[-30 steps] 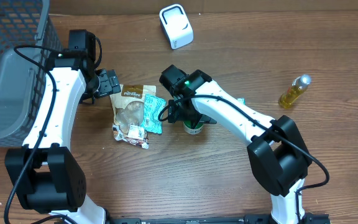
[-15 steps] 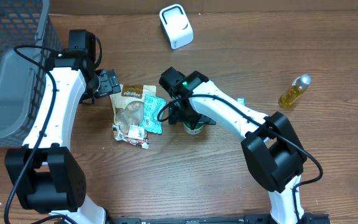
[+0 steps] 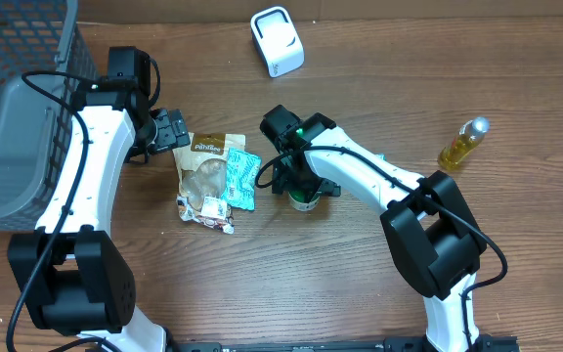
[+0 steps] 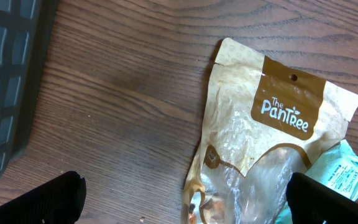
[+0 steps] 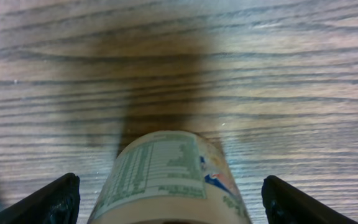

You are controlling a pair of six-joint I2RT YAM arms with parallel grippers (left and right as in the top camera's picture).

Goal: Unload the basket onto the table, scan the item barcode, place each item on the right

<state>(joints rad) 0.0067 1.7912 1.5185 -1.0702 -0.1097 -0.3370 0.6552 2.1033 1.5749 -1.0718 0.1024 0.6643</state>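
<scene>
At the far left of the overhead view sits the grey basket (image 3: pixel 13 127), and just right of it my left gripper (image 3: pixel 176 129) hangs with its fingers spread wide, grasping nothing, above the top edge of the brown snack pouch (image 3: pixel 206 166). That pouch lies flat on the tabletop (image 3: pixel 516 78) beside a teal packet (image 3: pixel 243 178), with a small wrapped snack (image 3: pixel 206 208) at its lower end.

Further right, near the middle of the frame, my right gripper (image 3: pixel 299 188) is down over the small cup (image 5: pixel 169 177), the item I take to be scanned. In the right wrist view its fingers (image 5: pixel 42 202) stand either side of the cup with gaps showing, so nothing is grasped yet.

The white scanner (image 3: pixel 277 41) waits at the upper middle, well apart from the cup. A yellow bottle (image 3: pixel 462 144) stands at the far right.

By my reckoning the task is barely begun: gripping, lifting, and presenting the barcode are all left.
</scene>
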